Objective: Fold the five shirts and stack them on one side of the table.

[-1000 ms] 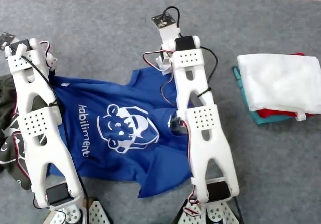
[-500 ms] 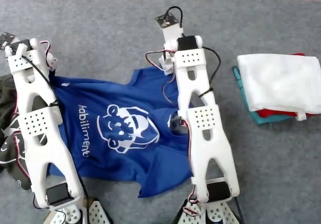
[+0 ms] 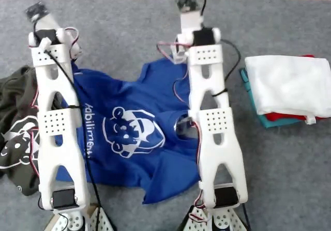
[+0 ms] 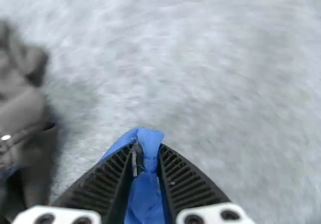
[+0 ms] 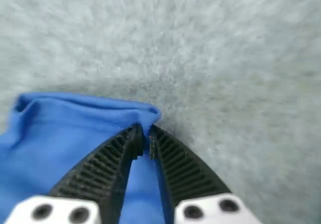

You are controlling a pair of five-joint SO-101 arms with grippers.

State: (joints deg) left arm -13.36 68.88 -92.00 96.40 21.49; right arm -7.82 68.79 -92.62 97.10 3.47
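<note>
On the fuzzy grey felt table (image 3: 114,29), the soft blue shirt with a white print (image 3: 129,163) lies spread and rumpled between both arms. The left gripper (image 4: 146,156) and right gripper (image 5: 144,136) each pinch a fold of its far edge in ribbed black jaws.

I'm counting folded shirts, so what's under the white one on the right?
Beneath the white shirt, a red layer and a teal layer peek out at its edges; how they are folded is covered.

Blue shirt (image 3: 116,94) bears a white cartoon print (image 3: 132,132) on grey table (image 3: 119,29).
</note>
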